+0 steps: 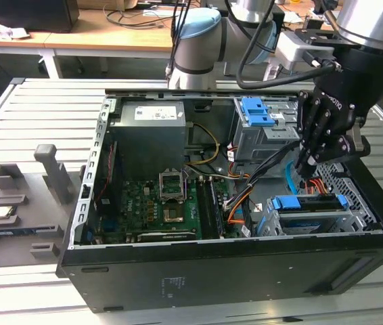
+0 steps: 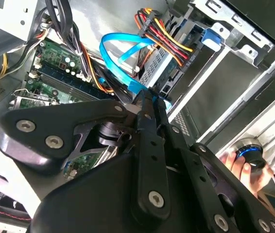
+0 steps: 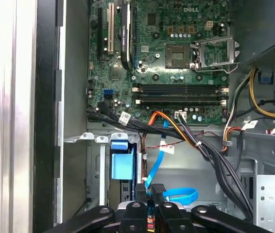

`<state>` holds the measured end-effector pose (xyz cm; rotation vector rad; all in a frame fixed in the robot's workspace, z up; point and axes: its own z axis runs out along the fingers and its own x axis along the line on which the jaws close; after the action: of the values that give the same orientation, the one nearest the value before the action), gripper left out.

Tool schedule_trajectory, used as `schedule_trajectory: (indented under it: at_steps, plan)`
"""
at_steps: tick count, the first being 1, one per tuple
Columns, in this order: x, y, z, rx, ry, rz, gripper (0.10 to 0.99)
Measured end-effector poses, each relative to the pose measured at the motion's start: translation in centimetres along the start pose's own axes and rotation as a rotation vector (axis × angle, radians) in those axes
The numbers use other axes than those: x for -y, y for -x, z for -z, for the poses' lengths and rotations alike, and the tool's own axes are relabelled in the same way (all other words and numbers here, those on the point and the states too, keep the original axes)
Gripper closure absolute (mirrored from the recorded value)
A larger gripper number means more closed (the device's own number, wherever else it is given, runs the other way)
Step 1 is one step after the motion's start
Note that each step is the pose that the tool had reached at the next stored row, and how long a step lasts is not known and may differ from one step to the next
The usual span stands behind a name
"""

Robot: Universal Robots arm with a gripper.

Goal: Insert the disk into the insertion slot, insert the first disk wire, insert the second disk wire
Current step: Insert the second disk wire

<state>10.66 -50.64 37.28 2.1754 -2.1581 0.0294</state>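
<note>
Now, inside the open computer case [image 1: 178,261], the gripper [image 1: 305,169] hangs just above the disk [image 1: 306,202]. The disk sits in the insertion slot [image 1: 317,222] at the exterior view's lower right, its blue carrier frame showing.

We see the fingers [image 2: 147,131] pressed narrow together on the plug end of the blue wire [image 2: 120,51], whose flat ribbon loops away toward the motherboard [image 3: 176,48]. We judge that wire light and limp along its run and stiff only at the small plastic plug. The plug is therefore the place to hold it, since a grip on the ribbon would let it fold. The disk itself looks rigid, weighty and sensitive to knocks, best handled by its frame.

The exterior view lays out the whole case, with the taller bay [image 1: 262,132] beside the slot. The second wrist view brings close a bundle of red, yellow and black wires [image 2: 164,31] reaching the disk's rear, though we cannot tell whether it is seated. It also takes in a person's hand [image 2: 232,162] on a round knob [image 2: 250,151].
</note>
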Motion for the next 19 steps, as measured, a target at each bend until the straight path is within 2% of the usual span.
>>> schedule_trajectory:
  at_steps: [4, 6, 9, 10, 19]
  plan:
    - [0.00, -1.11, -0.21, 0.0000, 0.000, 0.000, 0.925]
    - [0.03, -1.66, -0.67, 0.0001, 0.000, 0.000, 0.925]
    - [0.43, -1.66, -1.41, -0.0001, 0.001, 0.002, 0.925]
    - [0.78, -1.64, -1.67, -0.0002, 0.002, 0.004, 0.925]
    - [1.59, -1.53, -2.66, -0.0007, 0.002, 0.015, 0.925]
